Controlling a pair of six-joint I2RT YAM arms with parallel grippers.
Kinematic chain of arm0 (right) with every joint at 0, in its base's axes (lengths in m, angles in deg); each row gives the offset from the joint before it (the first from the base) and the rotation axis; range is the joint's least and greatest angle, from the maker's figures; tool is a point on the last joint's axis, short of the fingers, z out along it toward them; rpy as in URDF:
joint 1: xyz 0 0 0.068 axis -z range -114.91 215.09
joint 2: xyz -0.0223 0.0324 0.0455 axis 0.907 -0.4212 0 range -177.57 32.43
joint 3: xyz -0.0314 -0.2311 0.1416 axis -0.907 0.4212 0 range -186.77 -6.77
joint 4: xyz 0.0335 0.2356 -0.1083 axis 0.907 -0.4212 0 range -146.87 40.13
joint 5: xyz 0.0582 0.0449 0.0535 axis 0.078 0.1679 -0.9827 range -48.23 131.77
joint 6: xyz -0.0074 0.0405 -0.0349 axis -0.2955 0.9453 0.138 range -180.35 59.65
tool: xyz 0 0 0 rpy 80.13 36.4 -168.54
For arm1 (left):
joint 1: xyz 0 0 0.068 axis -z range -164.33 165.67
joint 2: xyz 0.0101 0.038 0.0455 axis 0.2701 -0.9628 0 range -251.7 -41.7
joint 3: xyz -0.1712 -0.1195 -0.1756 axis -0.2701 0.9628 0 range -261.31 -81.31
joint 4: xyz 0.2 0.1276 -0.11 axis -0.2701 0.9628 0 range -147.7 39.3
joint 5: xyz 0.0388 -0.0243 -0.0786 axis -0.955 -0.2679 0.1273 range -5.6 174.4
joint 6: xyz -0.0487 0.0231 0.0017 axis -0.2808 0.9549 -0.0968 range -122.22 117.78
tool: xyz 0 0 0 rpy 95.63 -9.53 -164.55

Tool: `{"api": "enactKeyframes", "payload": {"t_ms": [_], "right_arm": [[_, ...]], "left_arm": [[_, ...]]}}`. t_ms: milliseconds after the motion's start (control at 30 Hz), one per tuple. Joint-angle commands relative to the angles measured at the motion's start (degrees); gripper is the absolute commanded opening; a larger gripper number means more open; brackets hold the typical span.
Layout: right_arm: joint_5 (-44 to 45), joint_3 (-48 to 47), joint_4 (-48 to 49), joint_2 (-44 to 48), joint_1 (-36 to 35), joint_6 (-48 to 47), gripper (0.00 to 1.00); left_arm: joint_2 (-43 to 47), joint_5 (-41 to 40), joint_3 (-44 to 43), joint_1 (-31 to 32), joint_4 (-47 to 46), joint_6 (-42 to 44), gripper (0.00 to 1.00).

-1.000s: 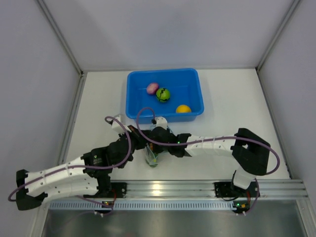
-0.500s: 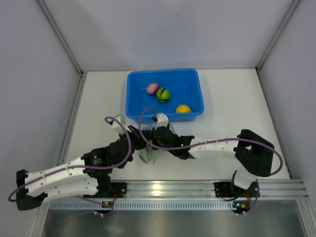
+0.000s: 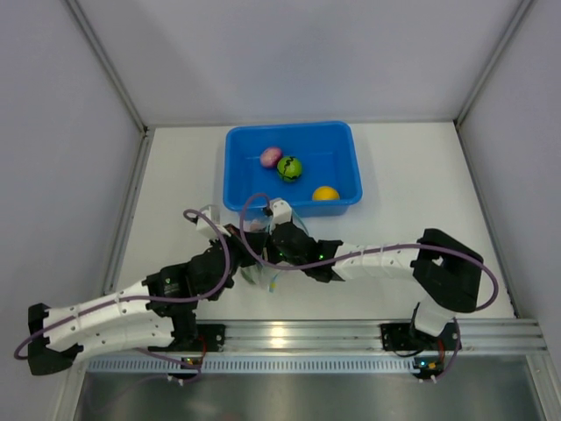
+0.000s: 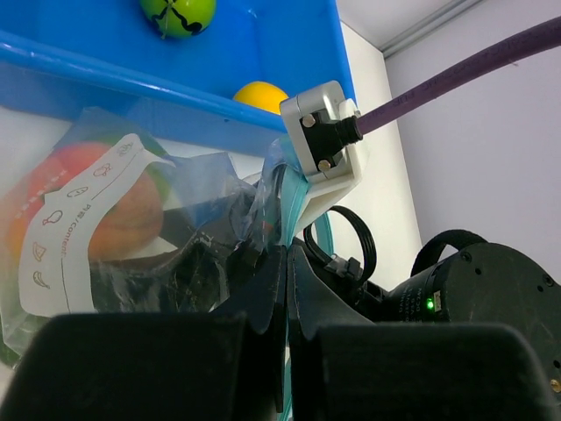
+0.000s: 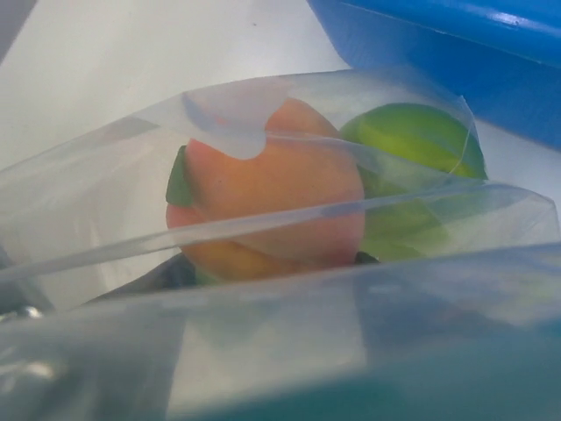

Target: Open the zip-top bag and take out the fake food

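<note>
Clamped shut on the teal zipper strip of the zip-top bag with the left gripper, jaws pressed flat together and the strip pinched between them. Cannot tell about the right gripper: reaching in from 3 o'clock against the bag's top edge, fingers hidden in every view. Through the clear plastic, by the right wrist camera — a peach-orange fruit, with a lime green fruit touching it at 2 o'clock. Held at 6 o'clock of the blue tub, just beside its near wall, above the white table. Inside the tub — a purple-pink fruit at 10 o'clock, a dark green striped fruit just beside it near the middle, and a yellow fruit apart at 5 o'clock.
</note>
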Motion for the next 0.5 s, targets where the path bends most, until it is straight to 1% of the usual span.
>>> {"api": "enactKeyframes", "payload": {"t_ms": [0,33,100,200,233,267,300,367,433,467], "right_arm": [[2.54,-6.71,1.7,-0.77,0.34,-2.84,0.73],[3.96,-7.26,-2.76,-0.86,0.51,-2.93,0.75],[7.2,-7.53,-6.04,0.1,0.6,-2.84,0.77],[9.85,-5.6,-11.84,2.91,1.04,-2.4,0.78],[10.21,-4.89,-12.12,3.79,1.13,-2.31,0.79],[10.65,-4.19,-16.47,5.8,1.39,-2.31,0.79],[11.52,-2.62,-17.56,6.77,1.39,-2.05,0.8],[11.01,-0.59,-19.49,10.45,1.83,-2.22,0.82],[5.67,3.62,-17.76,13.36,2.1,-3.53,0.82],[3.03,5.12,-16.53,16.33,2.36,-4.5,0.82]], "left_arm": [[1.02,1.41,1.3,0.33,-1.49,-0.85,0.0],[1.29,1.41,1.48,0.33,-1.49,-0.86,0.0],[2.17,1.14,1.74,0.33,-1.49,-0.86,0.0],[3.04,0.53,1.66,0.33,-1.4,-0.51,0.0],[3.22,0.35,1.66,0.33,-1.49,-0.16,0.0],[3.14,0.26,1.22,0.33,-1.49,0.02,0.0],[2.96,0.18,0.96,0.33,-1.49,0.28,0.0],[2.44,0.0,0.25,0.33,-1.49,0.81,0.0],[1.73,-0.26,-0.1,0.33,-1.58,0.99,0.0],[0.69,-0.44,-0.36,0.33,-1.58,0.9,0.0]]}}
